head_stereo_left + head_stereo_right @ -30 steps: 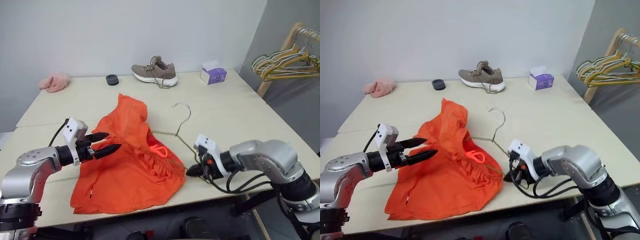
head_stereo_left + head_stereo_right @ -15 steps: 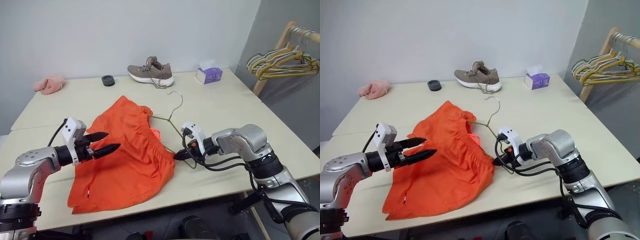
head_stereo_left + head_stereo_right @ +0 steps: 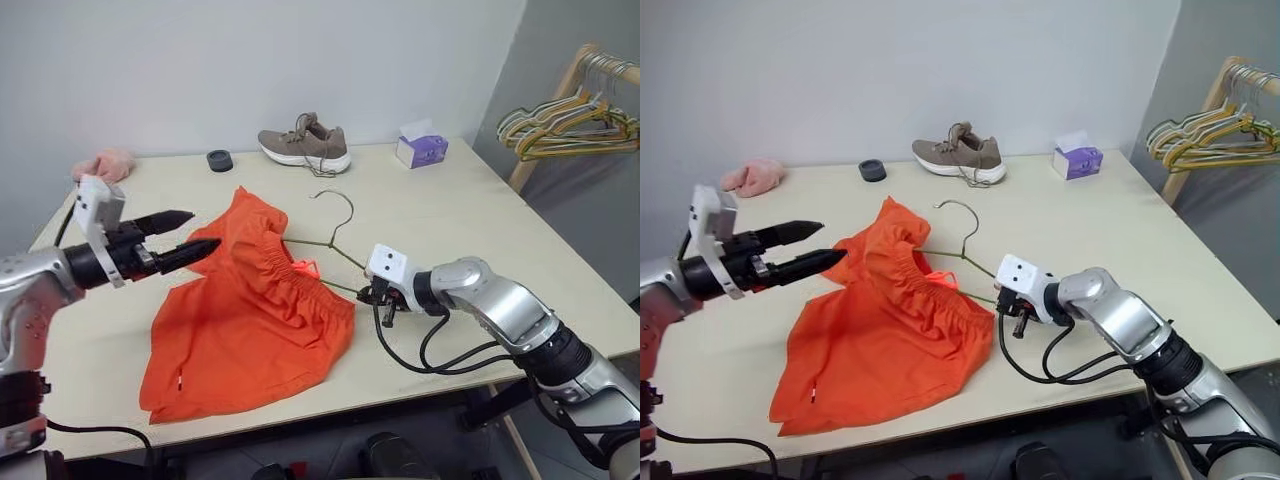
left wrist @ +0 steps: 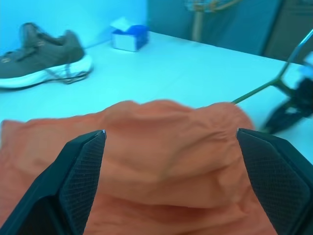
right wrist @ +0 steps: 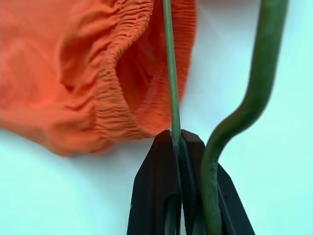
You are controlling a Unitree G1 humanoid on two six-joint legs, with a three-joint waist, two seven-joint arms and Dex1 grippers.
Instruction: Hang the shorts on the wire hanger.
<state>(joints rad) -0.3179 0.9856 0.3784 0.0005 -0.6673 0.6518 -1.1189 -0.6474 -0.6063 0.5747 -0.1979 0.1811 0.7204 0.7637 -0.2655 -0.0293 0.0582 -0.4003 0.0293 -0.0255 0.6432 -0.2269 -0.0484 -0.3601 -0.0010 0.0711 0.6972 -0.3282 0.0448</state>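
Pale cream worktop [image 3: 470, 215] against a plain grey-white wall carries all items.

Right gripper [image 3: 1012, 300]: fingers fully closed, clamped on a thin straight run of the wire hanger [image 3: 335, 240]. The right wrist view shows the wire pinched between the two black fingers [image 5: 161, 186], with a thicker green wire bend passing just beside them. This gripper sits near the front-centre of the worktop, at the right edge of the shorts [image 3: 250, 320].

Wire hanger: dark olive-green. Its hook curves up toward the far side, right of the raised fabric peak. Its straight wires run from the hook base toward the right gripper and into the gathered waistband. How far the wire reaches inside the fabric cannot be told.

Shorts: bright orange, spread on the worktop left of centre, with one portion bunched upward at the far end. A neon drawstring [image 3: 303, 268] shows at the waistband, just beside the wire.

Left gripper [image 3: 187, 236]: fingers spread wide apart, empty, held above the worktop at the left, pointing toward the raised fabric without touching it.

Far side of the worktop, left to right: pink fluffy cloth [image 3: 100, 163], small black ring [image 3: 219, 159], tan shoe [image 3: 305, 145], purple tissue box [image 3: 421, 149]. At the far right, a wooden rack [image 3: 560, 95] holds bunched coloured hangers [image 3: 560, 133].
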